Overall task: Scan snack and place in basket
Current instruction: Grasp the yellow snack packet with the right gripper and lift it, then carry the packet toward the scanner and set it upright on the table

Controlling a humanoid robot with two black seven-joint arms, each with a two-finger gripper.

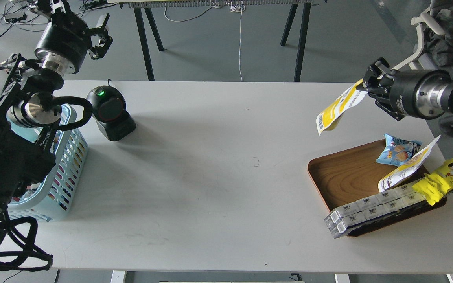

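Observation:
My right gripper [368,84] is shut on the top edge of the snack [336,108], a white and yellow pouch. It hangs in the air above the table, up and left of the brown wooden tray [338,179]. The light blue basket [67,165] stands at the table's left edge, partly hidden by my left arm. My left gripper [100,33] is raised beyond the table's far left corner, open and empty. A black scanner [110,112] with a green light stands right of the basket.
On the tray lie a small blue bag [397,149], a second white and yellow pouch [405,169], long grey-white boxes [372,208] and a bright yellow pack with a cartoon face [442,179]. A chair [427,35] stands at the far right.

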